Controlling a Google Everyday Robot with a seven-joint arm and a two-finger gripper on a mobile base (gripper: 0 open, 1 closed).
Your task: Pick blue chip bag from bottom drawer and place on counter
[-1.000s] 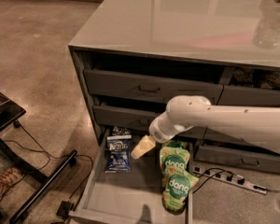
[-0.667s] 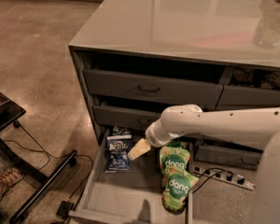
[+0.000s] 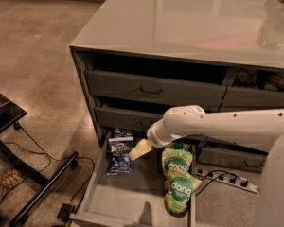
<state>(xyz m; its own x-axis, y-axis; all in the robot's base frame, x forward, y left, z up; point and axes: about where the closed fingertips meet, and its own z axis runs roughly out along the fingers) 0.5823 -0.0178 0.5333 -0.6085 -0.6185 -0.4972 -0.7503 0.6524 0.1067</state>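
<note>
The blue chip bag [image 3: 119, 155] lies flat at the back left of the open bottom drawer [image 3: 128, 200]. Two green "dang" bags [image 3: 179, 178] lie along the drawer's right side. My gripper [image 3: 139, 150] hangs over the drawer at the end of the white arm, right beside the blue bag's right edge and between it and the green bags. The glossy grey counter [image 3: 189, 20] is the cabinet top above.
Closed grey drawers with dark handles [image 3: 151, 90] sit above the open one. A power strip with cables [image 3: 227, 178] lies on the floor right of the drawer. A black frame and cables [image 3: 33, 183] stand on the floor at left.
The arm has swung left and lower, bringing the gripper down closer to the blue bag's right edge. The bags have not moved.
</note>
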